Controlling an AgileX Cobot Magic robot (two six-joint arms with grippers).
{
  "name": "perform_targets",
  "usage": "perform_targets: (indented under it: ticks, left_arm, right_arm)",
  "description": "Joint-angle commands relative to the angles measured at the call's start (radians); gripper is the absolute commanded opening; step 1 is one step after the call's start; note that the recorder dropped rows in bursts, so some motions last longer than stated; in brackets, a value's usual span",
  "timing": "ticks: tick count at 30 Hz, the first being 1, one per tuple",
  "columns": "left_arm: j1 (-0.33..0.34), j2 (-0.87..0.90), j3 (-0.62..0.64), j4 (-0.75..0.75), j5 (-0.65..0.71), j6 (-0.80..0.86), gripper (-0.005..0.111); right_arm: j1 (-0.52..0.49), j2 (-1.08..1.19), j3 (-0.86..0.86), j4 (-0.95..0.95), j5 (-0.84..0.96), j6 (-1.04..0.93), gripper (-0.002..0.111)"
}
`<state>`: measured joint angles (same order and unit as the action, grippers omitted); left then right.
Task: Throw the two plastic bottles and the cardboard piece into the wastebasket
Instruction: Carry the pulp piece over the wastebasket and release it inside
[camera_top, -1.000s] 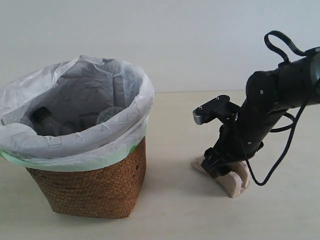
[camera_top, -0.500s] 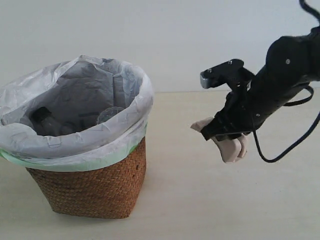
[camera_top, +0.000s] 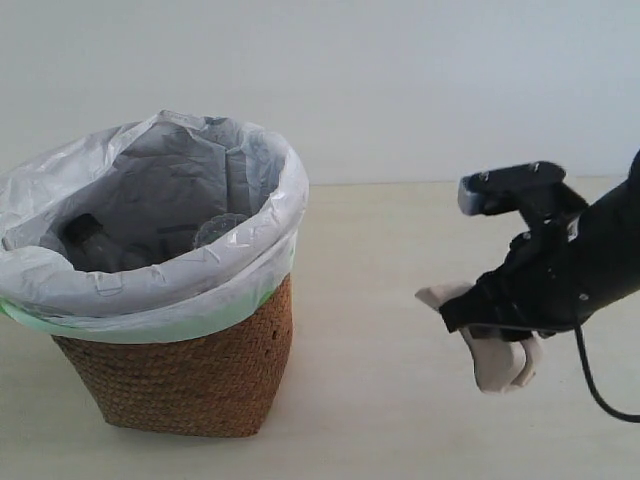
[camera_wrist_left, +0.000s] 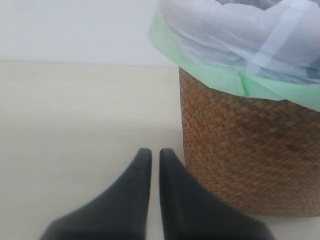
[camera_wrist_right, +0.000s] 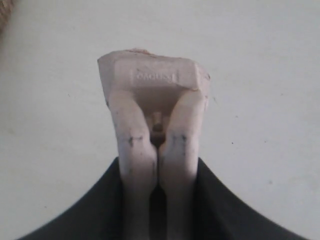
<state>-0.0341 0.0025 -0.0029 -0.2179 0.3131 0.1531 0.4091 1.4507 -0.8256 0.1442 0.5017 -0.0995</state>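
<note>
The right gripper (camera_wrist_right: 159, 167) gripped the tan, ridged cardboard piece (camera_wrist_right: 152, 85) between its black fingers, well apart from the woven wicker wastebasket (camera_top: 190, 375) with its crinkled plastic liner (camera_top: 150, 290). The left gripper (camera_wrist_left: 154, 155) was closed and empty beside the basket.

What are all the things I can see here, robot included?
wastebasket: one, brown woven wicker, on the table at the left of the exterior view.
bag: one, white-grey with a green edge, lining the wastebasket and folded over its rim.
plastic bottles: apparently two, clear, one with a dark cap, lying inside the bag; labels hidden.
cardboard piece: one, tan, held off the table at the right.
table: one, pale beige, under everything.
wall: white, behind.
right arm: one, black, at the right edge.
right hand: one, black, shut on the cardboard piece.
left hand: one, black, shut, low beside the wastebasket.
</note>
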Motion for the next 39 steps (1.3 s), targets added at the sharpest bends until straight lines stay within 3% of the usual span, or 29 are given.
perform_targets:
  ticks: [1, 9, 14, 21, 27, 31, 35, 37, 39]
  left_arm:
    - [0.003, -0.002, 0.003, 0.002, -0.003, -0.009, 0.006]
    - [0.003, -0.002, 0.003, 0.002, -0.003, -0.009, 0.006]
    - [0.003, -0.002, 0.003, 0.002, -0.003, -0.009, 0.006]
    - [0.003, -0.002, 0.003, 0.002, -0.003, -0.009, 0.006]
    - [0.003, -0.002, 0.003, 0.002, -0.003, -0.009, 0.006]
    - [0.003, -0.002, 0.003, 0.002, -0.003, -0.009, 0.006]
    - [0.003, -0.002, 0.003, 0.002, -0.003, -0.009, 0.006]
    - [0.003, -0.002, 0.003, 0.002, -0.003, -0.009, 0.006]
    - [0.003, -0.002, 0.003, 0.002, -0.003, -0.009, 0.006]
  right_arm:
    - [0.003, -0.165, 0.000, 0.003, -0.010, 0.013, 0.000]
    - [-0.055, -0.290, 0.000, -0.059, 0.041, 0.043, 0.000]
    - [-0.145, -0.286, 0.000, -0.194, 0.108, 0.153, 0.000]
    - [-0.274, -0.288, 0.000, -0.221, 0.143, 0.161, 0.000]
    - [-0.288, -0.281, 0.000, -0.208, 0.099, 0.188, 0.000]
    - [-0.209, -0.250, -0.034, -0.086, -0.032, 0.164, 0.000]
    - [0.019, -0.175, -0.295, 0.128, 0.018, 0.034, 0.004]
    - [0.124, -0.114, -0.495, 0.246, 0.078, 0.013, 0.016]
    - [0.206, -0.046, -0.668, 0.299, 0.128, 0.033, 0.037]
